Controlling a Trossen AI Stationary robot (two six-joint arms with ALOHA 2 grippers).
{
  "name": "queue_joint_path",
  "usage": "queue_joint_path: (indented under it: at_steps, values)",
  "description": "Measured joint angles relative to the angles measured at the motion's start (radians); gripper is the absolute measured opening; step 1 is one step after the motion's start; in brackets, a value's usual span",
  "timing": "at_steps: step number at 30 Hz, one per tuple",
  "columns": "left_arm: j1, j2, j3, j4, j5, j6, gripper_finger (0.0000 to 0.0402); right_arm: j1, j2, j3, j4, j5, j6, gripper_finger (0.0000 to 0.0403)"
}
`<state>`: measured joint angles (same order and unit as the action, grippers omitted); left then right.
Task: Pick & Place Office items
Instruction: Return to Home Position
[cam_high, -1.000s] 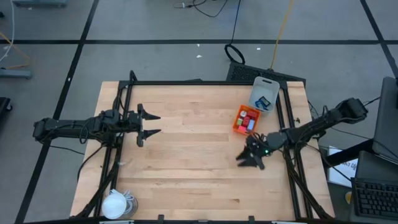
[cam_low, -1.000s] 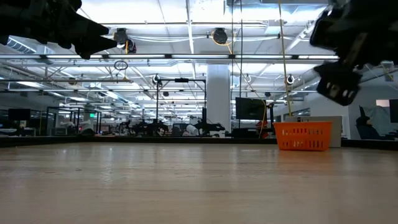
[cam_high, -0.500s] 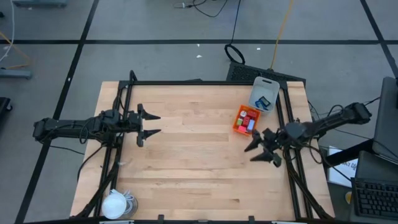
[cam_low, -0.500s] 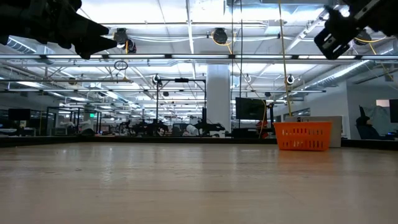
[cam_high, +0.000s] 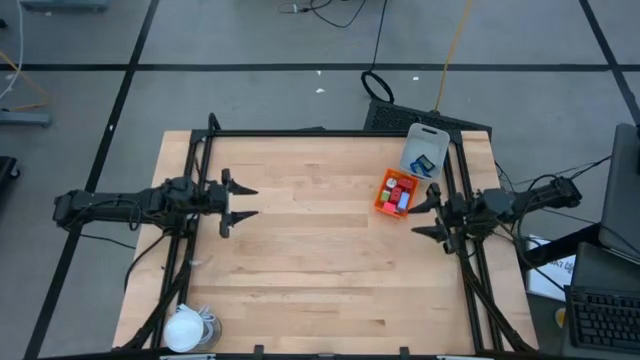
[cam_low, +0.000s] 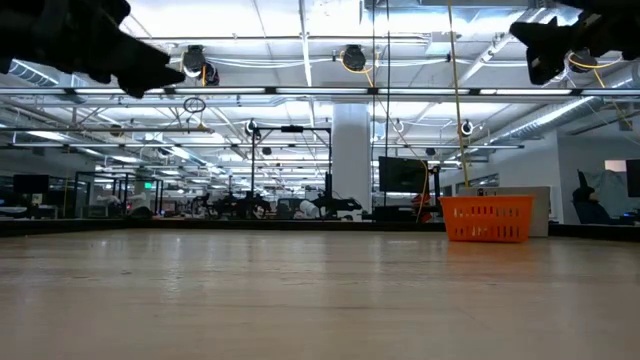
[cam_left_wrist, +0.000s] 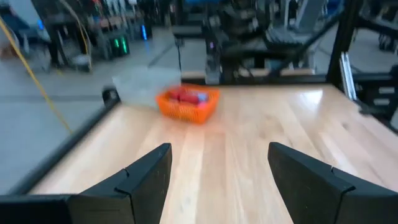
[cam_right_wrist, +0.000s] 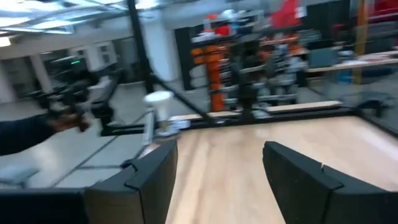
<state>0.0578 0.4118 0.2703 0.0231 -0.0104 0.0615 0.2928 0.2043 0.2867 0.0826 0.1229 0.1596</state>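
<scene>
Down at the near left corner of the wooden table (cam_high: 310, 270) sits a white round lump (cam_high: 185, 328) with a cord, well away from everything else. Farther along the left side, the left gripper (cam_high: 246, 201) hangs over the table just inside its left edge, about midway between near and far, pointing to the right. Its two dark fingers (cam_left_wrist: 146, 180) stand wide apart with nothing between them, only bare wood showing in the gap.

The middle of the table has nothing on it that I can make out.

Over toward the far right there is a small orange basket (cam_high: 380, 196), standing flat on the wood. Inside it lie several of the office items: red blocks (cam_high: 398, 185) and a paler piece beside them, packed too close to count. Just beyond the basket, touching or nearly touching its far corner, is a grey bin (cam_high: 426, 131) at the table's far right edge. In it I can see blue and dark flat pieces (cam_high: 423, 165) lying together at the nearer end.

Right of the basket, the right gripper (cam_high: 420, 220) is lifted off the table by the right edge, pointing left, its nose close to the basket but apart from it. Its fingers (cam_right_wrist: 140, 183) are spread wide too, and it carries nothing
</scene>
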Motion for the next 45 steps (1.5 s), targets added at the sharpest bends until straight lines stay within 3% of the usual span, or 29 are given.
queue_joint_path:
  at_steps: [4, 11, 20, 28, 36, 41, 45]
  values:
    - [0.000, -0.001, 0.000, -0.079, -0.006, -0.048, 0.0271, 0.000, -0.078, 0.000, -0.051, 0.058, 0.000, 0.0228]
    - [0.000, -0.003, -0.003, -0.035, -0.007, -0.074, 0.0271, 0.000, -0.172, 0.000, -0.067, 0.061, -0.057, 0.0226]
    - [0.000, -0.039, -0.246, 0.323, 0.009, -0.110, 0.0271, 0.000, -0.202, 0.014, -0.139, 0.092, -0.077, 0.0227]
    - [0.000, -0.142, -0.253, 0.182, 0.017, -0.097, 0.0271, 0.000, -0.202, 0.029, -0.181, 0.117, -0.067, 0.0227]
    - [0.000, -0.324, -0.253, -0.003, 0.010, -0.090, 0.0271, 0.000, -0.202, 0.027, -0.188, 0.113, -0.070, 0.0228]
    - [0.000, -0.389, -0.252, -0.011, 0.009, -0.082, 0.0271, 0.000, -0.202, -0.032, -0.155, 0.118, -0.162, 0.0228]
    - [0.000, -0.400, -0.252, -0.009, 0.009, -0.063, 0.0271, 0.000, -0.201, -0.116, -0.074, 0.189, -0.171, 0.0228]
